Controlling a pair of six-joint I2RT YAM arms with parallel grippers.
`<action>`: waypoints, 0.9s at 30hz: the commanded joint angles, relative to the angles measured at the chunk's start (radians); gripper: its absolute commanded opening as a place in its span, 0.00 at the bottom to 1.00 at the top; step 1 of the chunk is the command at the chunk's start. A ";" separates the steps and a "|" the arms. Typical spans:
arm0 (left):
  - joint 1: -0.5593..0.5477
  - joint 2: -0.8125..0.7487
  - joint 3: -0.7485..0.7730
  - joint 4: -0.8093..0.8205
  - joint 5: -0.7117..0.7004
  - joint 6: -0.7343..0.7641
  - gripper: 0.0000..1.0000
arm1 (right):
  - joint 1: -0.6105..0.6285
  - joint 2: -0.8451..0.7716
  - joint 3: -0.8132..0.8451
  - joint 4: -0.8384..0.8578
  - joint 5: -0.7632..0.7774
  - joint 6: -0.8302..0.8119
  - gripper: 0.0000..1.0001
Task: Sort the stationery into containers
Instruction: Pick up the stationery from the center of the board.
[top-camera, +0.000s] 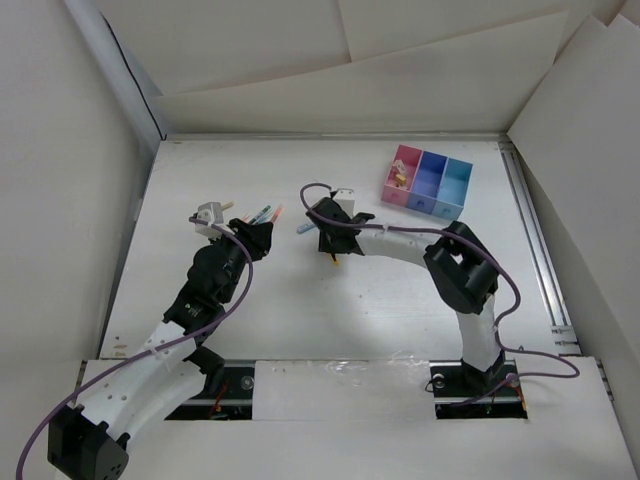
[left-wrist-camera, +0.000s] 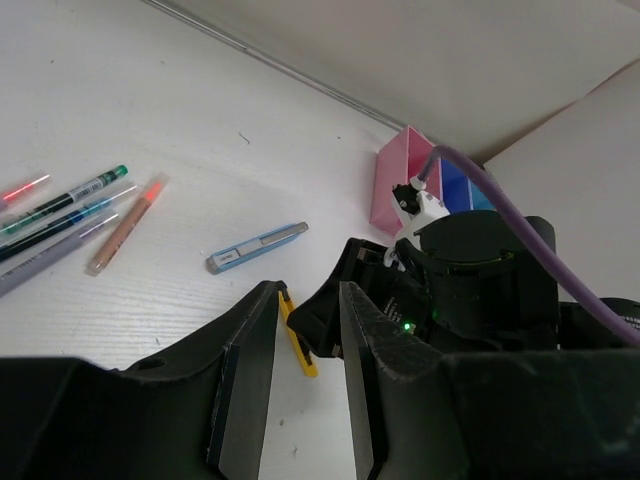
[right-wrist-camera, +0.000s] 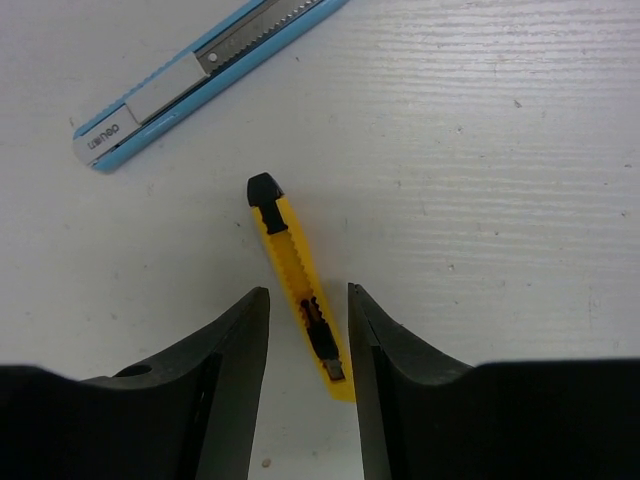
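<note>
R gripper (right-wrist-camera: 305, 295): open, jaws astride lower half of yellow cutter (right-wrist-camera: 296, 285), not clamped; contact w/ either side not determinable. Cutter flat on table (right-wrist-camera: 500, 150), centre of top view, black end toward top of R wrist view. Flat at upper left of R wrist view, apart from it: lt-blue cutter (right-wrist-camera: 200, 75). L gripper (left-wrist-camera: 308, 300): open, nothing between jaws; left of centre in top view. Loose bunch of pens (left-wrist-camera: 65, 202) on table at left edge of L wrist view, near L gripper in top view. Upper right of top view, joined in a row: pink bin (top-camera: 408, 160), dk-blue bin (top-camera: 432, 175), lt-blue bin (top-camera: 458, 180). Small items in pink bin, too small to ID.
</note>
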 joint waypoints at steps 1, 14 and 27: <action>0.002 -0.005 0.003 0.042 0.013 0.014 0.28 | 0.005 0.026 0.028 -0.013 0.035 -0.012 0.43; 0.002 -0.005 0.003 0.042 0.013 0.014 0.28 | 0.014 0.069 0.037 -0.023 0.046 -0.002 0.17; 0.002 -0.004 0.003 0.052 0.022 0.014 0.28 | -0.008 -0.155 -0.075 0.068 0.023 0.010 0.00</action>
